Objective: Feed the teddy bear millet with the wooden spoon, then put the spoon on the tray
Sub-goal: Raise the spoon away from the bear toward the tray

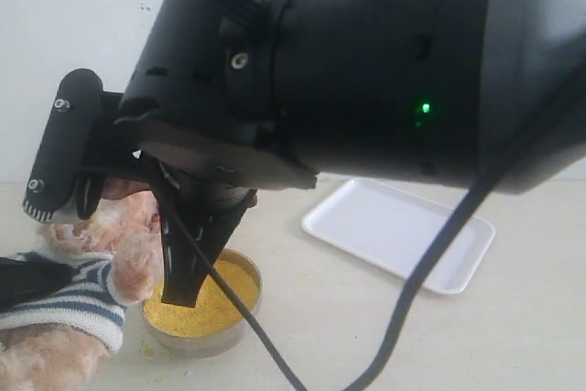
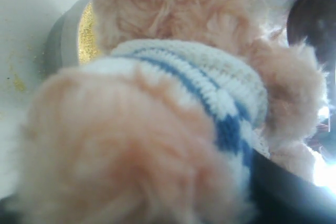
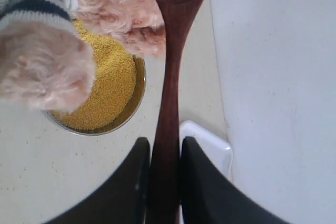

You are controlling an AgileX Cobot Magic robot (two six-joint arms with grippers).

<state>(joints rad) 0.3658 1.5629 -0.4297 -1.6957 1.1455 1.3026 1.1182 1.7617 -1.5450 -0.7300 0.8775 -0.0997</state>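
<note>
The teddy bear (image 1: 87,295) lies at the lower left in its striped shirt (image 2: 210,82), beside the metal bowl of millet (image 1: 215,304). My right gripper (image 3: 165,148) is shut on the handle of the wooden spoon (image 3: 170,77). The spoon's bowl is up against the bear's fur, above and beside the millet (image 3: 107,85). My right arm reaches across to the left, and its fingers (image 1: 57,148) hang beside the bear. The dark fingers (image 1: 23,283) of my left gripper clamp the bear's body, whose fur fills the left wrist view. The white tray (image 1: 398,231) lies to the right.
My right arm's black body (image 1: 385,70) blocks most of the upper exterior view, and its cable (image 1: 430,263) hangs down in front of the tray. A few loose grains (image 2: 16,82) lie on the pale tabletop by the bowl. A white wall stands behind.
</note>
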